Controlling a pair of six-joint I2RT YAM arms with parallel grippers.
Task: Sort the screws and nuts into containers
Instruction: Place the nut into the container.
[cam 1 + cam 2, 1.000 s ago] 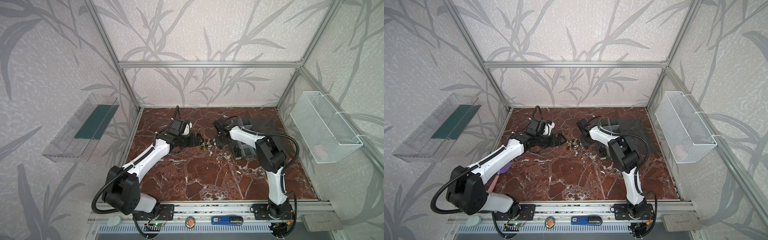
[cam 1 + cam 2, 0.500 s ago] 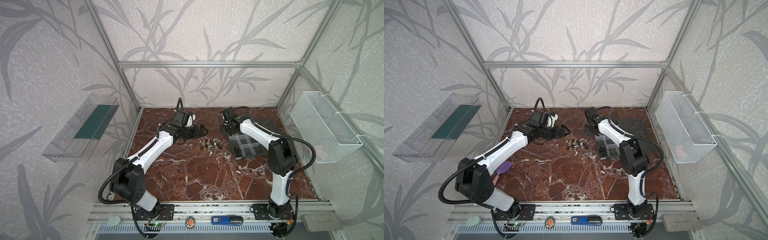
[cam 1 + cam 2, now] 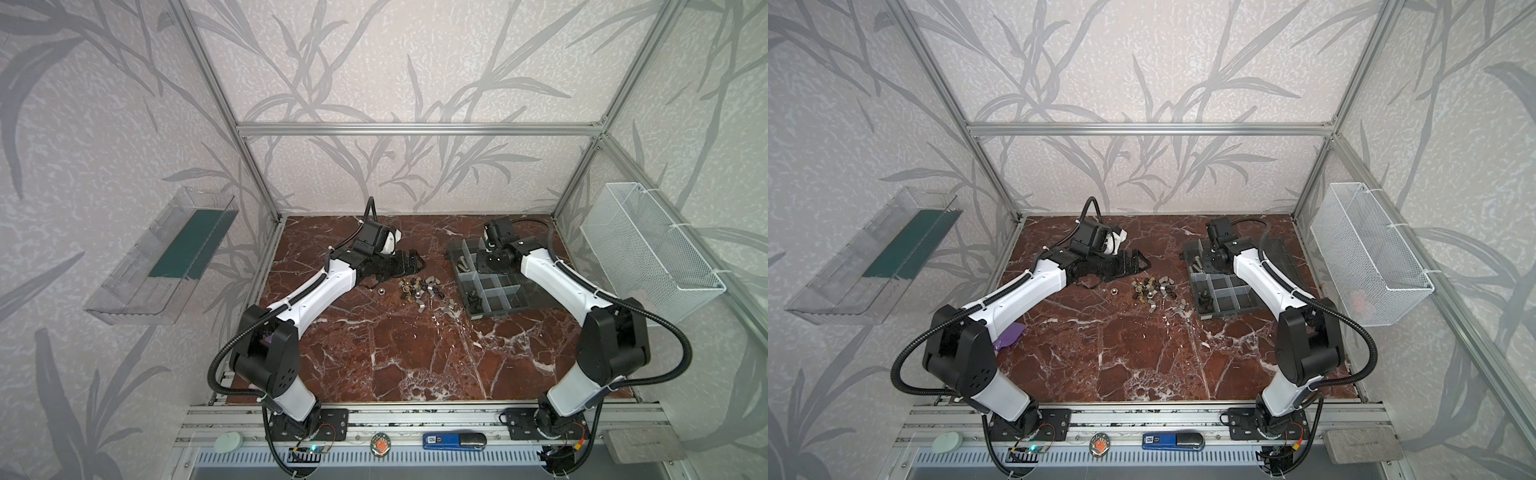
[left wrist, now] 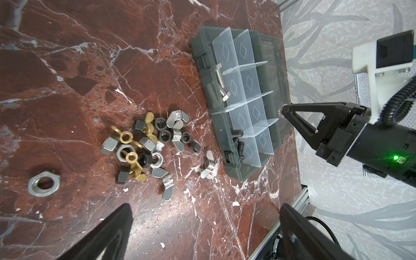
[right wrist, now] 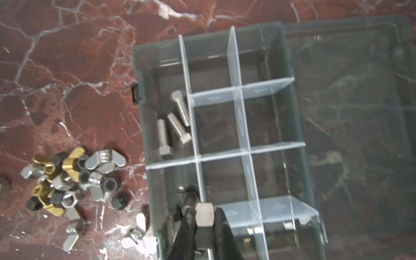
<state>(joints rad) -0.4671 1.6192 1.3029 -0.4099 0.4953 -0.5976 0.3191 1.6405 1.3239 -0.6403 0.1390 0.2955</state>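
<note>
- Three silver bolts (image 5: 179, 127) lie flat in one compartment of the open organizer box (image 5: 144, 126), long axes roughly along its long side, one head reversed.
- Dark screws (image 4: 237, 133) sit in the end compartment.
- Right tool (image 4: 284, 111), above the box, pinches a silver hex fastener (image 5: 204, 215).
- Left tool (image 4: 204, 207) gapes wide over the tabletop (image 3: 395, 353), just beside the heap of nuts and wing nuts (image 4: 146, 144).
- One large nut (image 4: 44, 185) lies apart.
</note>
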